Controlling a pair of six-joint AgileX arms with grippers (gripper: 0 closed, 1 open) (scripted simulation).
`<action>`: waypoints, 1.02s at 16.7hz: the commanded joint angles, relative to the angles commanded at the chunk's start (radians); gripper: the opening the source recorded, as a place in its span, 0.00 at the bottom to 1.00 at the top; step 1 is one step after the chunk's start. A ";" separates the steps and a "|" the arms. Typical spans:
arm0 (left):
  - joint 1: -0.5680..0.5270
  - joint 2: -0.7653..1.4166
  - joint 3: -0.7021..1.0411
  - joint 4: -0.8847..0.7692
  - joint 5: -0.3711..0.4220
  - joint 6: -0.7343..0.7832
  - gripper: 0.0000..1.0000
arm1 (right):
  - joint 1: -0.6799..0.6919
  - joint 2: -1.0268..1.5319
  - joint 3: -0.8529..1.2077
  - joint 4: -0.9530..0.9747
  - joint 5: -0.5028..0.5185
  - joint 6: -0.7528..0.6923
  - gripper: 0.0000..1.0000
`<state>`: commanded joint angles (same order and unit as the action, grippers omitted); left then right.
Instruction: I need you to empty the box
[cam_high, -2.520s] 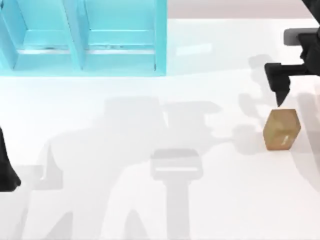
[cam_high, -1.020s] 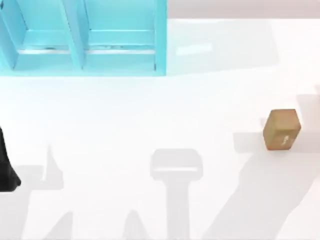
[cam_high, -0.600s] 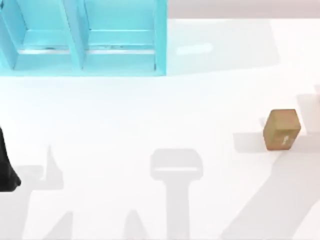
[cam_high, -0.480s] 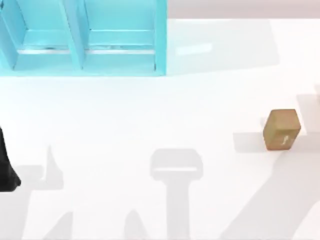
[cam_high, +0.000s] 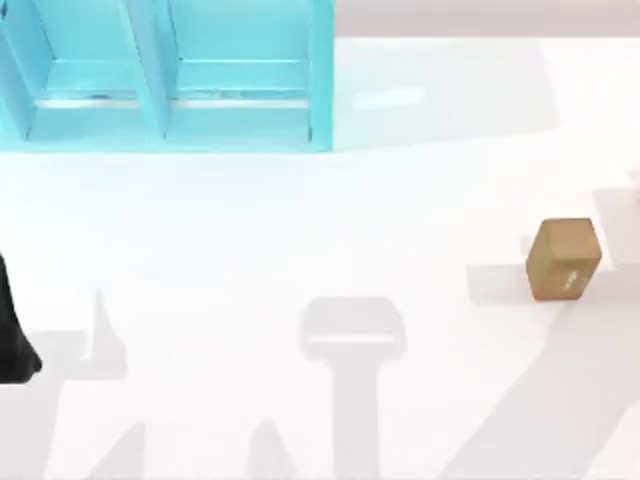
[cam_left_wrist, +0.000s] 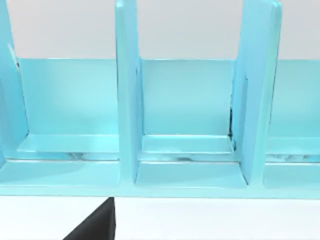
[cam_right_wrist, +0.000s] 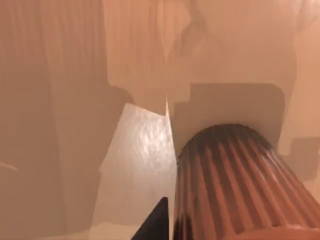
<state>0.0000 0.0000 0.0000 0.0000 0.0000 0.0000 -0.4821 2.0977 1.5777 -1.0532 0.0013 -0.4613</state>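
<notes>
Nearest, at the near left edge of the counter (cam_high: 300, 230), my left arm (cam_high: 12, 335) sits parked. The left gripper (cam_left_wrist: 97, 227) appears as a dark wedge low in the left wrist view, and I cannot tell whether it is spread or pressed together. My right gripper (cam_right_wrist: 156, 220) appears as a dark sliver in the right wrist view, beside a ribbed brown cylinder (cam_right_wrist: 240, 185) and tan surfaces that I cannot identify. Its state, too, I cannot tell.

Farther out, on the counter's right side, the brown block (cam_high: 563, 258) stands free on the surface with nothing touching it. This is the recent change: 2.5 s ago my right gripper hung just behind this block, and it has since drawn away, leaving only shadows on the counter. The block itself has not shifted over the last second.

Farthest, at the far left, stands the blue box (cam_high: 320, 90), well apart from the block. The compartments seen from above and through the left wrist view hold nothing. I judge the release complete and the box emptied as far as can be seen, but it runs past the frame edge, so the rest I cannot tell.
</notes>
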 joint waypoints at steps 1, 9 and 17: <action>0.000 0.000 0.000 0.000 0.000 0.000 1.00 | 0.000 0.000 0.000 0.000 0.000 0.000 0.40; 0.000 0.000 0.000 0.000 0.000 0.000 1.00 | 0.000 0.000 0.000 0.000 0.000 0.000 0.00; 0.000 0.000 0.000 0.000 0.000 0.000 1.00 | 0.008 -0.009 0.015 -0.003 -0.002 0.005 0.00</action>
<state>0.0000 0.0000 0.0000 0.0000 0.0000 0.0000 -0.4741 2.0887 1.5922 -1.0561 -0.0010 -0.4564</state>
